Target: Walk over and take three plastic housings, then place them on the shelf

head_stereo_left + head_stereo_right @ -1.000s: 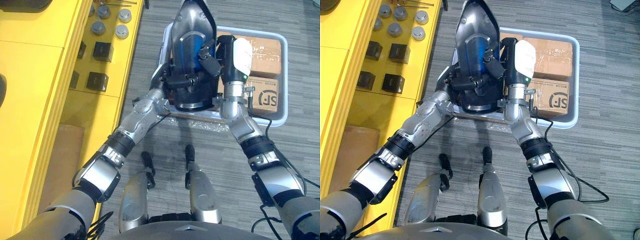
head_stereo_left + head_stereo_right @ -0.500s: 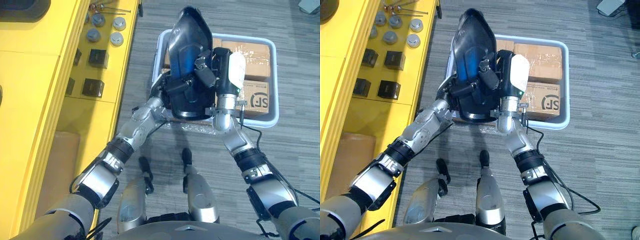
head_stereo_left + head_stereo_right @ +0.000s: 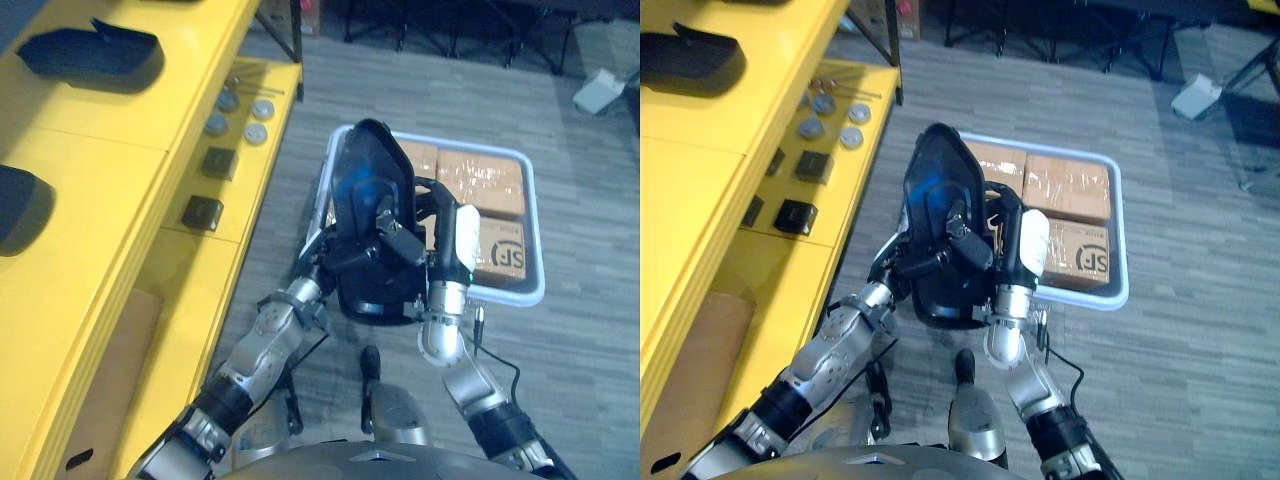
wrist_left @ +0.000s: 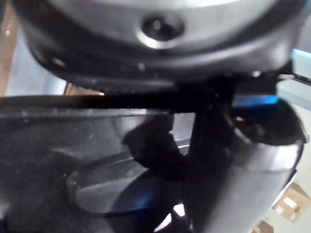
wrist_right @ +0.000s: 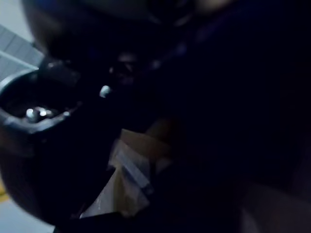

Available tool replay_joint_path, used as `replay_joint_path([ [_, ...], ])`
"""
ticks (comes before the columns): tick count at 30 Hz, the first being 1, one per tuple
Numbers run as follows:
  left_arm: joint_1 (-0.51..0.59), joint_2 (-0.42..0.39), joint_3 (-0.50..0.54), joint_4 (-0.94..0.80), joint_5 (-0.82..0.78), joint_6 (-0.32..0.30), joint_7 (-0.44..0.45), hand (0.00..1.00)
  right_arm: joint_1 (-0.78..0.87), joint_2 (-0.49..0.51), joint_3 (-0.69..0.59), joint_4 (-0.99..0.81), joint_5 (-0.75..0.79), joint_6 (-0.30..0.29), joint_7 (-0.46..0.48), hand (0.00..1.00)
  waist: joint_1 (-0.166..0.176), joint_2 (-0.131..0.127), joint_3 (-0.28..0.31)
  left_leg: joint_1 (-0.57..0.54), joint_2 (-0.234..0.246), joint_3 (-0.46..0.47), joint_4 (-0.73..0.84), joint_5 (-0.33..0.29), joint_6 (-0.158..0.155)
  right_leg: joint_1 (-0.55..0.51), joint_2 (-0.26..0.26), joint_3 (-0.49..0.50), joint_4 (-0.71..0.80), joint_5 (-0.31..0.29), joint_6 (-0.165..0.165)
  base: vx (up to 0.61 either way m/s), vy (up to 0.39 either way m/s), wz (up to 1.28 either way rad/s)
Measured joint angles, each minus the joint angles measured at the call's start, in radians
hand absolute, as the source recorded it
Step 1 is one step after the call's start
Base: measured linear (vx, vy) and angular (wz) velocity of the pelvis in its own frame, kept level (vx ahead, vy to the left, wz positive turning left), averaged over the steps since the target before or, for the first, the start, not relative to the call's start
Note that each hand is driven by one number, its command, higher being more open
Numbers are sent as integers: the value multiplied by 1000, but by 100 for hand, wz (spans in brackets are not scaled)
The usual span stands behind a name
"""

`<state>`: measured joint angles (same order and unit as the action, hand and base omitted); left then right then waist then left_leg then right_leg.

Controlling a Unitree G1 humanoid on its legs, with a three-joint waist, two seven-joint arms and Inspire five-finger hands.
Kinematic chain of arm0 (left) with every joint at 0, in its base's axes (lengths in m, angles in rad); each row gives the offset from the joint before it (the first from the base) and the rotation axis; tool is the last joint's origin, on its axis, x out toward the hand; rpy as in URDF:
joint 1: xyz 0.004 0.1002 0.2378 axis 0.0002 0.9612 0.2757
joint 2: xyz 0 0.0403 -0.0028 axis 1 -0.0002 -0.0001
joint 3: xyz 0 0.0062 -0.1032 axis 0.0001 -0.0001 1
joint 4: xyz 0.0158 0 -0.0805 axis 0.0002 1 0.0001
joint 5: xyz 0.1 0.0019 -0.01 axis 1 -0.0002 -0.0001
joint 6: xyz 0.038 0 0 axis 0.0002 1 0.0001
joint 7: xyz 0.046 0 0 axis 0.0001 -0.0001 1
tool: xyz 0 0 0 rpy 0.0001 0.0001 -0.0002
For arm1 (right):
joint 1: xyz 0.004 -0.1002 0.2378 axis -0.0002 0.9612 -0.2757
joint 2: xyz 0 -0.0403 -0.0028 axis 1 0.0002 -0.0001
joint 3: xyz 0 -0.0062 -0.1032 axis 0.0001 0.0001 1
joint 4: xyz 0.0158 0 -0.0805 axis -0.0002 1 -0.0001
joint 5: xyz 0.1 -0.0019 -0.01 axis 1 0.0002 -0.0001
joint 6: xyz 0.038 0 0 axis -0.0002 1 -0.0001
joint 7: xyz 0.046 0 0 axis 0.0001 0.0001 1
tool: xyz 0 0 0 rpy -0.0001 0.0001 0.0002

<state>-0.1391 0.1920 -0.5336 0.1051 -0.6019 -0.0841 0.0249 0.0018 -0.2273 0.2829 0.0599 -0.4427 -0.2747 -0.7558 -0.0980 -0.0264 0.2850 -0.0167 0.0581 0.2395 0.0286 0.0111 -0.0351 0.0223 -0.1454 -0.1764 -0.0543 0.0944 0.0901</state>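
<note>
**A:** Housing (image 3: 370, 215) first. Where is it?

**B:** Off the floor, upright, clamped between both hands over the left side of the tray (image 3: 505, 294). The left hand (image 3: 338, 262) hooks its near left edge. The right hand (image 3: 440, 240) has fingers curled across its face from the right.

**A:** So what changed in the last second?

**B:** Mostly the view. The whole picture has swung up and away, so the head moved, and the hands moved the housing too. The left hand's grip has tightened, and the cardboard boxes (image 3: 480, 185) sit in the tray as they did.

**A:** And what does that mean for the job?

**B:** The shelf (image 3: 100, 200) on the left now shows its top. There is a second housing (image 3: 95, 50) at the far end and probably a third housing (image 3: 20, 210) nearer, but that one is cut by the frame edge, so I won't swear to it. I'd judge the pick is done and the turn toward the shelf comes next.
</note>
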Motion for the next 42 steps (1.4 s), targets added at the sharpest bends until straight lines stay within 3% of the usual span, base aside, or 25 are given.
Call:
replay_joint_path([
  [4,58,-26,17,-65,153,-1,14,0,46,2,-12,-34,28,-16,-1,100,12,10,-59,42,-11,0,-38,11,1,25,-7,-9,0,-10,8,-1,4,1],
  [14,146,-49,23,-124,496,-56,116,0,143,35,-21,-80,178,-1,62,100,12,21,-127,83,-18,10,-96,37,2,33,-6,-10,0,-13,12,-13,-2,-3],
  [16,159,-53,23,-124,566,-74,141,0,162,42,-21,-91,247,-1,111,100,13,21,-132,97,-18,12,-109,41,0,40,-5,-9,0,-14,13,-13,-12,-4],
  [20,189,-52,32,-126,756,-111,237,0,225,57,-22,-110,517,-28,312,100,13,22,-148,97,-17,14,-112,42,-1,36,-3,-5,0,-16,13,-3,-3,-1],
  [23,229,-36,117,-126,841,-112,333,0,293,79,-73,-111,711,-72,426,100,9,28,-159,98,-14,24,-112,41,-2,31,0,5,0,-16,12,-4,-12,-8],
  [24,243,-24,168,-121,851,-108,393,0,323,81,-118,-111,798,-103,461,100,7,30,-160,98,-13,26,-112,41,-2,30,1,7,-1,-17,11,-11,-18,-9],
  [27,271,-9,236,-120,853,-97,483,0,363,81,-175,-113,865,-150,490,100,8,29,-163,99,-13,32,-112,39,-4,28,2,12,-2,-17,11,-10,-11,-5],
  [30,272,15,233,-115,861,-74,536,0,378,81,-184,-121,895,-194,511,100,10,21,-179,99,-12,36,-112,38,-6,22,2,15,-4,-17,11,-8,-4,-3],
  [38,274,22,191,-62,922,-43,550,0,389,82,-158,-256,895,-239,540,100,-3,7,-224,99,-12,46,-112,35,-8,22,3,24,-16,-16,12,-1,-10,-4],
  [40,274,22,197,-42,885,-43,550,0,393,83,-163,-261,887,-239,514,100,-11,5,-226,99,-12,49,-112,35,-9,22,5,27,-16,-16,12,0,-12,-4],
  [42,274,11,200,-40,732,-54,528,0,417,84,-184,-260,870,-210,459,100,-11,5,-227,100,-12,52,-112,34,-9,24,5,31,-15,-16,12,-2,-12,-4],
])
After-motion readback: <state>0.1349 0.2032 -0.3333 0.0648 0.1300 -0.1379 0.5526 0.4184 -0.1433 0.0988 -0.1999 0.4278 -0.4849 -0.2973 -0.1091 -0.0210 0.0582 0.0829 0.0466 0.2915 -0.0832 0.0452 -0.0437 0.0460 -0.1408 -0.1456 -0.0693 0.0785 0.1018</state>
